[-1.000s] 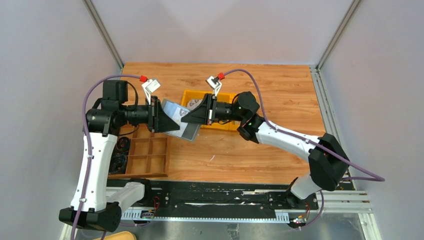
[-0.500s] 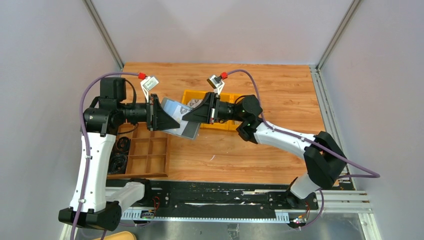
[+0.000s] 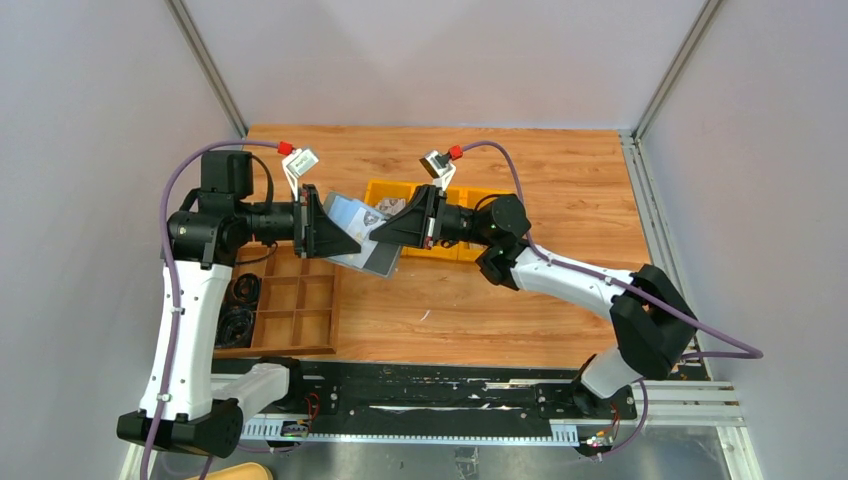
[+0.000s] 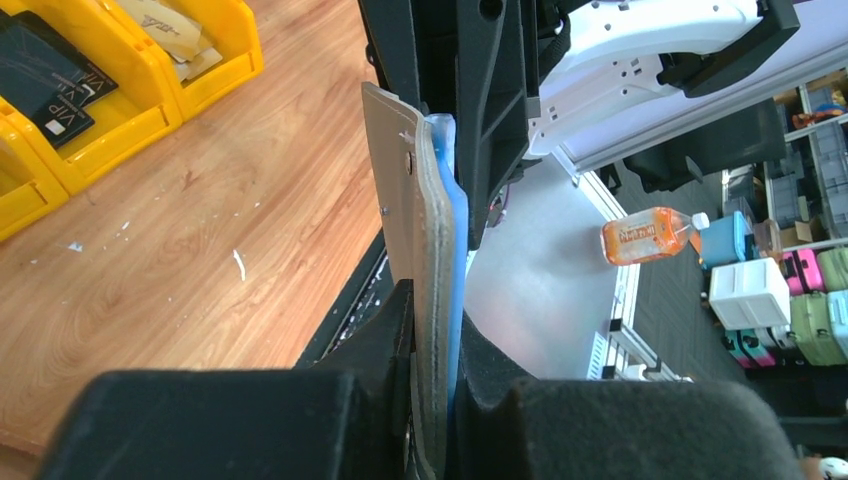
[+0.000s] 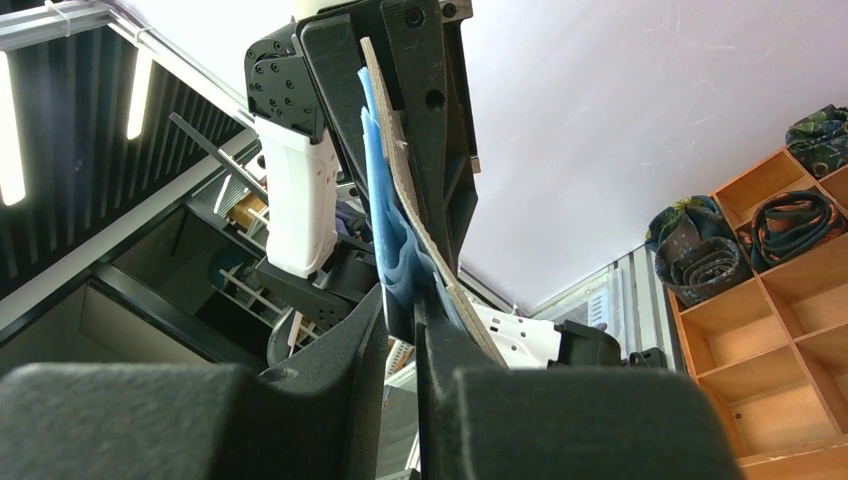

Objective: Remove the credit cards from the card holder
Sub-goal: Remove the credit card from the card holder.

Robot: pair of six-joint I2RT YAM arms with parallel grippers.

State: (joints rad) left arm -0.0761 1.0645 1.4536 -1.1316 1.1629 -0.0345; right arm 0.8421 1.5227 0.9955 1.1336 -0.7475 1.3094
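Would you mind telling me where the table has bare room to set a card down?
Bare wood lies right of the yellow bins, up to the table edge, and in front, between the wooden tray and the right arm. Crowded: mid-left, where the left gripper and right gripper clamp the card holder.

Card holder (image 4: 432, 260): grey-tan outer face, bright blue lining. Bins (image 4: 140, 105): yellow. Surface (image 3: 560, 180): orange-brown wood grain. Compartment tray (image 3: 300, 312): brown wood.

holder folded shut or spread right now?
Likely spread: seen edge-on in both wrist views, the holder shows grey on one face and blue on the other, with no second grey layer.
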